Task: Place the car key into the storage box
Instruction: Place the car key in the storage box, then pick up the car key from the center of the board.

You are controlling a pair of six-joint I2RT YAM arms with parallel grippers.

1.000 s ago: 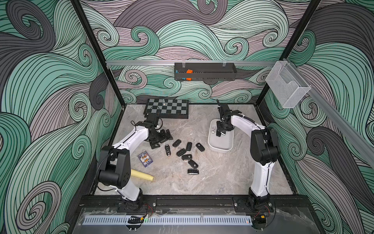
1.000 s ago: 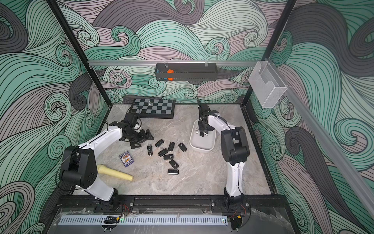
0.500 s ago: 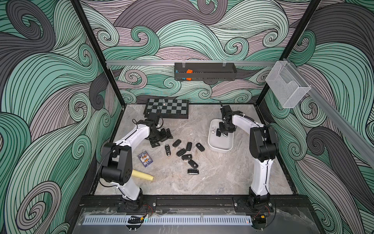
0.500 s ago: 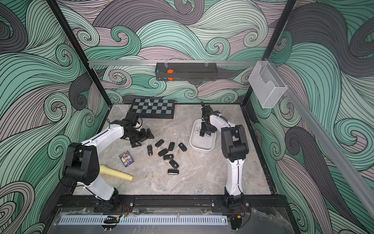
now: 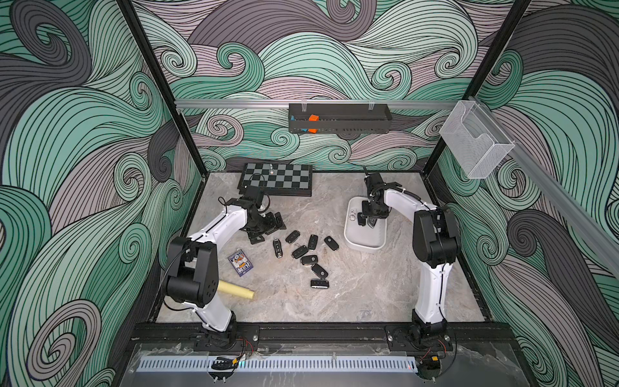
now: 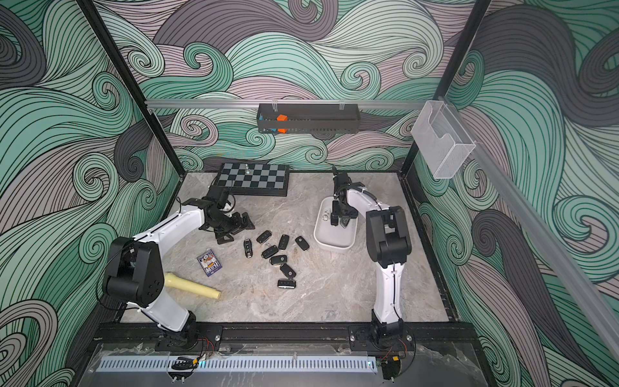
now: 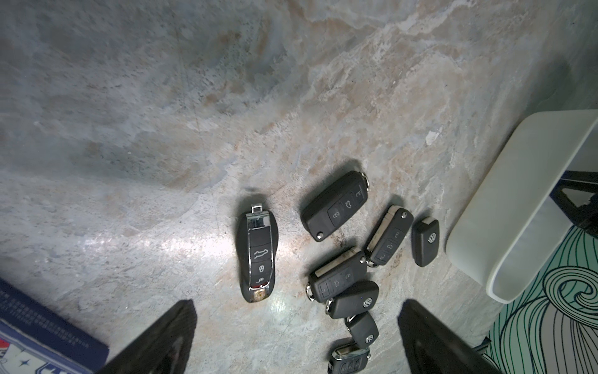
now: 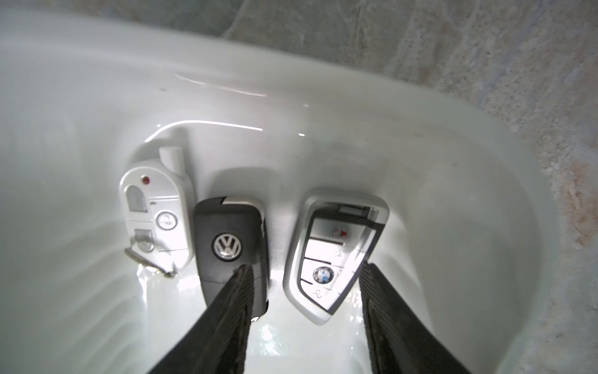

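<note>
Nearest the front rail, a broad stretch of the marble surface (image 5: pixel 368 295) lies open between the two arm bases. A yellow cylinder (image 5: pixel 236 291) sits at its left edge, with a blue card box (image 5: pixel 240 263) just beyond.

Farther in, eight black keys (image 5: pixel 310 259) scatter across the middle with bare room around them. The rightmost sits just beside the near corner of the storage box (image 5: pixel 363 247).

The left arm's fingers (image 7: pixel 161 343) stand spread wide and hold nothing, low over the surface at the left fringe of the scatter. A chrome-trimmed key (image 7: pixel 258 255) lies just ahead of them.

On the right, the white storage box rests well clear of the side frame, with a strip of surface open along its rim. The right arm's fingers (image 8: pixel 226 323) reach down inside it, parted and released. The silver car key (image 8: pixel 335 255) lies flat on the box floor between them, gripped by neither. One finger overlaps a black VW key (image 8: pixel 231 246), which lies against a white fob (image 8: pixel 155 220) near the curved end wall.

At the far edge, a chessboard (image 5: pixel 276 179) butts against the back wall with a single piece (image 5: pixel 272 168) on it. Above, a black tray (image 5: pixel 338 127) holding an orange block (image 5: pixel 314 118) hangs on the back rail, and a wire basket (image 5: pixel 475 147) hangs on the right one.
</note>
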